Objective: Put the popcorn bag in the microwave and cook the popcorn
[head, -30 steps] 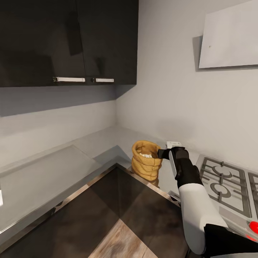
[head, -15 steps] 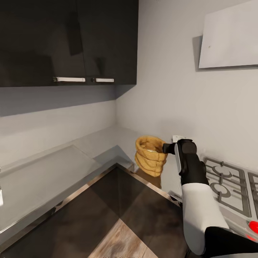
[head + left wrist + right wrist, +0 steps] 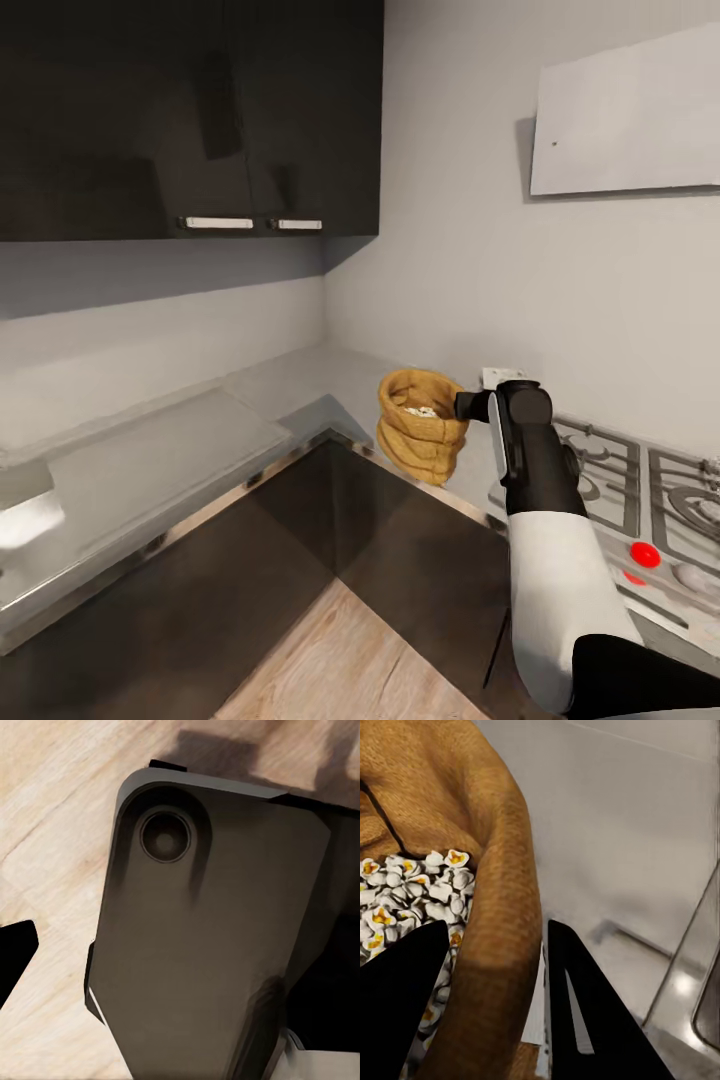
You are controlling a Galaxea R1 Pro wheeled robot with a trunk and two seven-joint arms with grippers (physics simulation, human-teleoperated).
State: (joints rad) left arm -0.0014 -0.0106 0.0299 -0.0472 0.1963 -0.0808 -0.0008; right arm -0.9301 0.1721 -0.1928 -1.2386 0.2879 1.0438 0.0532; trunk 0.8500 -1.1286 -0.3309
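Right gripper (image 3: 499, 1009) pinching the rolled rim of the popcorn bag (image 3: 421, 425), one finger (image 3: 397, 1005) inside the mouth, the other outside. The bag hangs upright off the countertop (image 3: 300, 385), above its inner corner, beside the hob (image 3: 640, 490) with its red knobs (image 3: 645, 553). White and yellow kernels (image 3: 405, 889) fill the bag. Dark wall cabinets (image 3: 190, 110) hang above. In the left wrist view a grey robot part covers wooden floor (image 3: 45, 810); the left gripper's state cannot be told.
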